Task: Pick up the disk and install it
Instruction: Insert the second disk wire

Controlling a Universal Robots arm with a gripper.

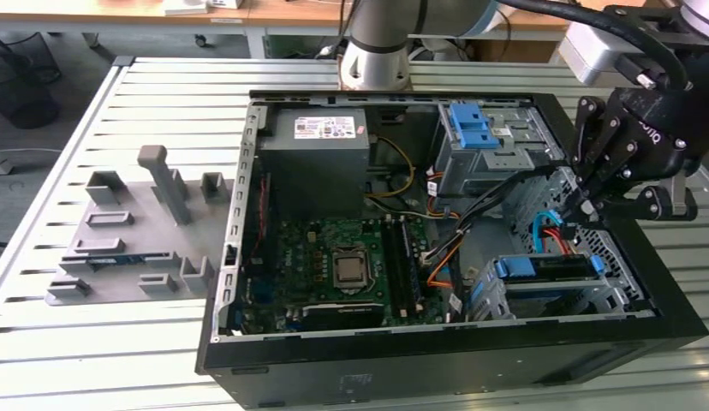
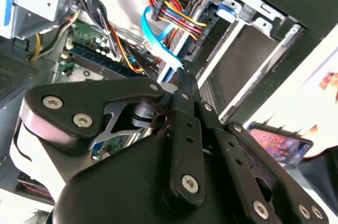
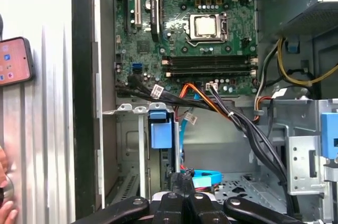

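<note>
On a slatted metal table, open computer case; gripper closed, empty.

one computer case, one disk, one phone, one motherboard

A robotics lab or workshop is suggested. An opened black desktop computer case is laid on a slatted aluminium bench. Wooden desks are seen behind.

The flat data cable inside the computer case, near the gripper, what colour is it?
Light blue. The flat data cable shows best in the second wrist view, beside the red, yellow and black wire bundle.
</note>
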